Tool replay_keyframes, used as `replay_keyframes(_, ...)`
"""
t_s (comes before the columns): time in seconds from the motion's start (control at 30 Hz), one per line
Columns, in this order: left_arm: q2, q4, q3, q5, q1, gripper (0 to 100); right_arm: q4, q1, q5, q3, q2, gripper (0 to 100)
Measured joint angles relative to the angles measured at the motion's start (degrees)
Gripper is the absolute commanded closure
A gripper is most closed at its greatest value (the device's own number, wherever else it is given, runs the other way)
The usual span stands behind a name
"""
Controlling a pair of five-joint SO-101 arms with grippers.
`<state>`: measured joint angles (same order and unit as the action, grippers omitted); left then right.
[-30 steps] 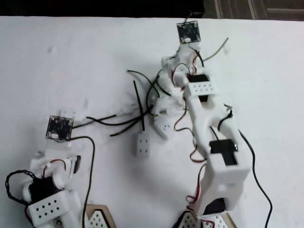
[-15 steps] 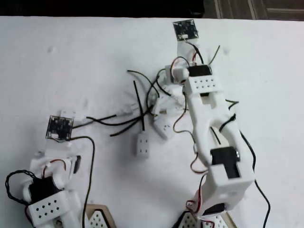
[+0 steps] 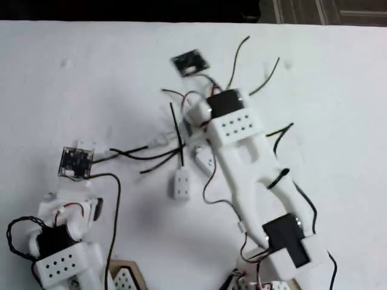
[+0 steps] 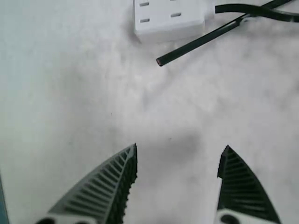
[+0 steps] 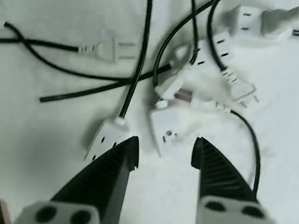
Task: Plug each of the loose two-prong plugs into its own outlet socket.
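White outlet socket (image 5: 167,125) just ahead of the right claw (image 5: 164,142), parted and empty

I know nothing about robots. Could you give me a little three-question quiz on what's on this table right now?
1. True or false: the left pincer is clamped shut.
2. The right pincer is over: A) bare table, B) a tangle of cords, plugs and sockets, C) a wooden box.
3. Fill in: the cords are ___ in colour.
Key: 1 false, it is open with nothing in it. 2 B. 3 black.
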<state>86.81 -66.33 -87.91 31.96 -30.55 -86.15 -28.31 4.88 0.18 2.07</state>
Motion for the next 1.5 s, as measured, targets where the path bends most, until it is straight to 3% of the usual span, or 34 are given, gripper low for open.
replay_keyframes(0.2,0.0,0.0,0.0,0.0,0.0,72,-4.5,-9.1,-10.2,2.3,-1.0,68.2)
replay_keyframes(0.33,0.0,0.0,0.0,0.0,0.0,72,-4.0,-14.5,-16.3,5.6,-5.5,68.0)
replay_keyframes(0.57,0.0,0.0,0.0,0.0,0.0,72,3.4,-15.0,-20.4,8.8,-14.2,68.0)
replay_keyframes(0.8,0.0,0.0,0.0,0.0,0.0,72,6.7,-15.3,-20.6,9.1,-21.6,68.8)
replay_keyframes(1.03,0.0,0.0,0.0,0.0,0.0,72,9.0,-15.4,-20.6,9.1,-23.6,91.1)
replay_keyframes(1.17,0.0,0.0,0.0,0.0,0.0,72,9.6,-14.7,-20.2,9.1,-23.6,98.1)
replay_keyframes(1.37,0.0,0.0,0.0,0.0,0.0,72,10.0,-14.8,-12.5,11.4,-19.8,97.9)
replay_keyframes(1.5,0.0,0.0,0.0,0.0,0.0,72,10.5,-14.5,-3.3,15.4,-11.3,97.9)
